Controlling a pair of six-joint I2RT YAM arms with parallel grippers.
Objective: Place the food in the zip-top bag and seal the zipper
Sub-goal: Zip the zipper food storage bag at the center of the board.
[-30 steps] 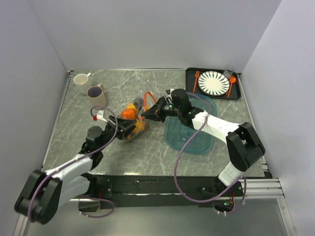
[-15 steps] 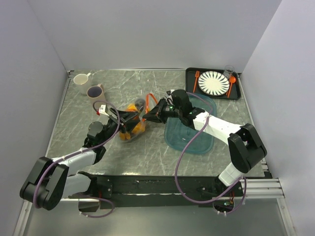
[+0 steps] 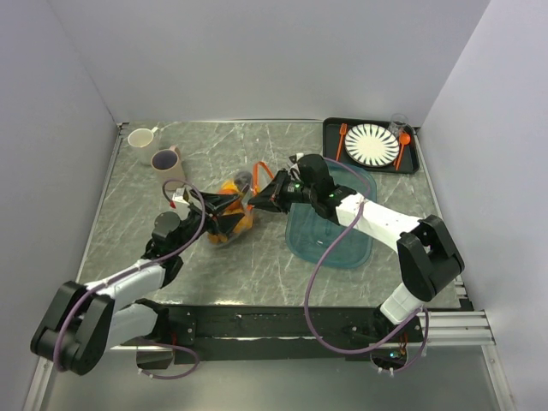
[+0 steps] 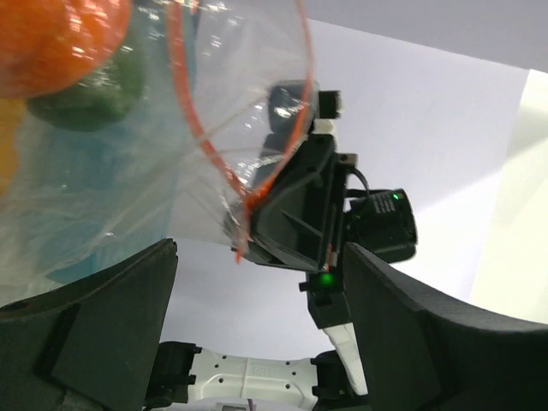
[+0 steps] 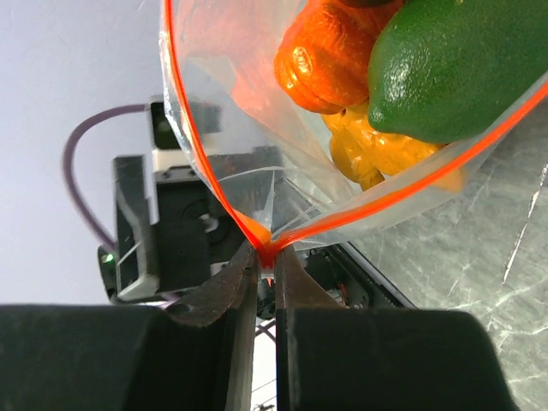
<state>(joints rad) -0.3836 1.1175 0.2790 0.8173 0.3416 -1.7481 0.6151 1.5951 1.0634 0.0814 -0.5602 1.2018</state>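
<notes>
Marbled grey counter [image 3: 257, 274], white walls. Clear zip-top bag [image 3: 229, 216] left of centre, between both arms, mouth end toward right arm. Inside, food [image 5: 342, 51]: orange, green and yellow pieces packed together. Orange zipper [image 5: 210, 193] unsealed, strips parted, meeting at one corner. Fingers of right gripper [image 5: 265, 257] pinched tight on that zipper corner. Fingers of left gripper [image 4: 257, 300] spread wide, nothing between; bag film possibly brushing one, hard to tell. Beside bag, teal tray [image 3: 330, 240]; far left, two mugs [image 3: 169, 164].

You are looking at a robot test cell in a lab: plain pale walls [image 3: 257, 51] box in a marble-pattern desk [image 3: 257, 257], where a left arm [image 3: 128, 287] and a right arm [image 3: 377, 221], trailing loose purple cables [image 3: 318, 282], stand at the near edge.
</notes>
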